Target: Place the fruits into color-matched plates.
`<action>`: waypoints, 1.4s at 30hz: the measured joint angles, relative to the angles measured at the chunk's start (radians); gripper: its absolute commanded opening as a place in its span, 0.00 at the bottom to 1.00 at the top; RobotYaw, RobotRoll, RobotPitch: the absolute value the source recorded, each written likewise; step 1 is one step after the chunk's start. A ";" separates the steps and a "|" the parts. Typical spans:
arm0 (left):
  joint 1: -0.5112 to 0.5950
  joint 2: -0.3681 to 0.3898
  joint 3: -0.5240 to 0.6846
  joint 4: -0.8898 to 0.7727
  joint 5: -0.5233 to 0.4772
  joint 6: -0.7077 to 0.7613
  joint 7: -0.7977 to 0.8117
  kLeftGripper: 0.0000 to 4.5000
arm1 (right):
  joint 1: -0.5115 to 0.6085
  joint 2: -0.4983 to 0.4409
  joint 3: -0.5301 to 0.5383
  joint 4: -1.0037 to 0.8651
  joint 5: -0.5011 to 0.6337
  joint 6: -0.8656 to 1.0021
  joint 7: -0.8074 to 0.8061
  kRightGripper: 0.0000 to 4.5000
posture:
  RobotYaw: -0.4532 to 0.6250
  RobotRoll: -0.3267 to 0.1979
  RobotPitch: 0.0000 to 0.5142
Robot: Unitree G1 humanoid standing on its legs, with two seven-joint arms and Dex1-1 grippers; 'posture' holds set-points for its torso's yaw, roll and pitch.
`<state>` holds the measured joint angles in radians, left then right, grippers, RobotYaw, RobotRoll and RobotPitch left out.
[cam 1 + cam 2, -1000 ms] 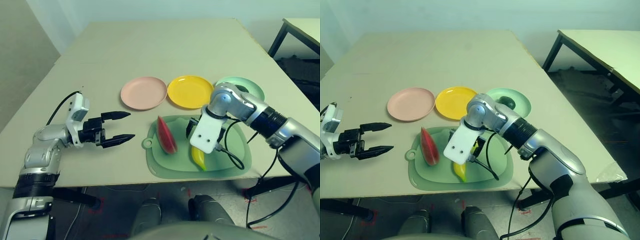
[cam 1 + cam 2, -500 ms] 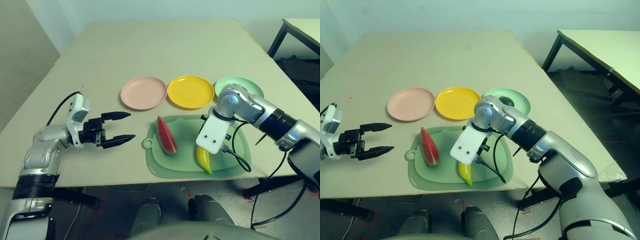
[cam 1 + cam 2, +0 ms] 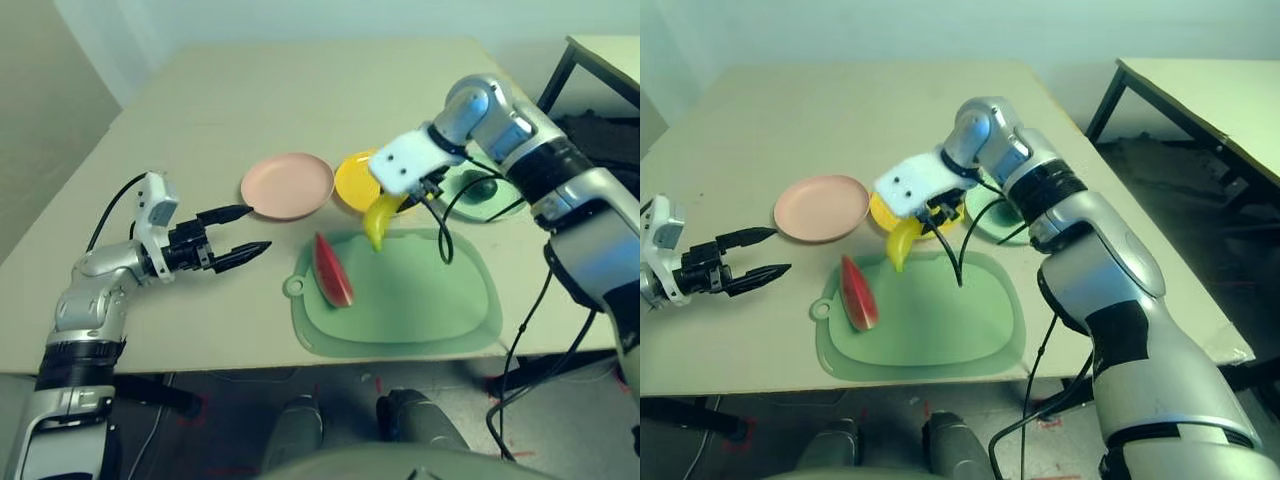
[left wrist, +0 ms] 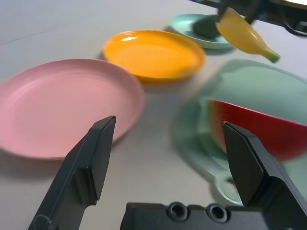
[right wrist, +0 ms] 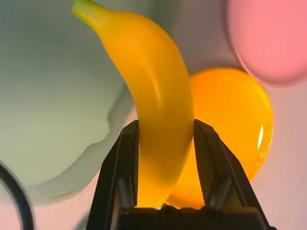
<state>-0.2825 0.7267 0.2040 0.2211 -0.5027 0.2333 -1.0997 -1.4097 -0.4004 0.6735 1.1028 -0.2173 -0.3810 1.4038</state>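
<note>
Right hand (image 5: 165, 158) clamps banana (image 3: 380, 218) in the air by yellow plate (image 3: 352, 180) — left hand (image 3: 232, 234) spread wide, empty, low over the counter (image 3: 300, 90).

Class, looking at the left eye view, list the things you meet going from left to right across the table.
Open left gripper → round pink plate → red watermelon wedge with green rind → curved yellow banana held by the right gripper → dark green avocado on the mint green plate.
</note>
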 measured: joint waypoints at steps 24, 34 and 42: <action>0.004 -0.008 -0.026 -0.048 0.060 -0.019 0.030 1.00 | 0.038 0.150 -0.106 0.245 -0.235 0.081 -0.592 1.00 | 0.40 0.62 0.13; 0.005 -0.013 -0.028 -0.053 0.059 -0.028 -0.026 1.00 | 0.014 0.056 -0.282 0.231 -0.140 0.085 -0.521 1.00 | 0.37 0.62 0.11; -0.054 -0.001 -0.044 -0.020 0.058 -0.072 -0.137 1.00 | 0.130 -0.087 -0.606 -0.001 0.179 0.303 -0.272 1.00 | 0.34 0.62 0.08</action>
<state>-0.3367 0.7257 0.1601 0.2008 -0.4446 0.1613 -1.2366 -1.2794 -0.4870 0.0677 1.1018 -0.0387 -0.0778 1.1317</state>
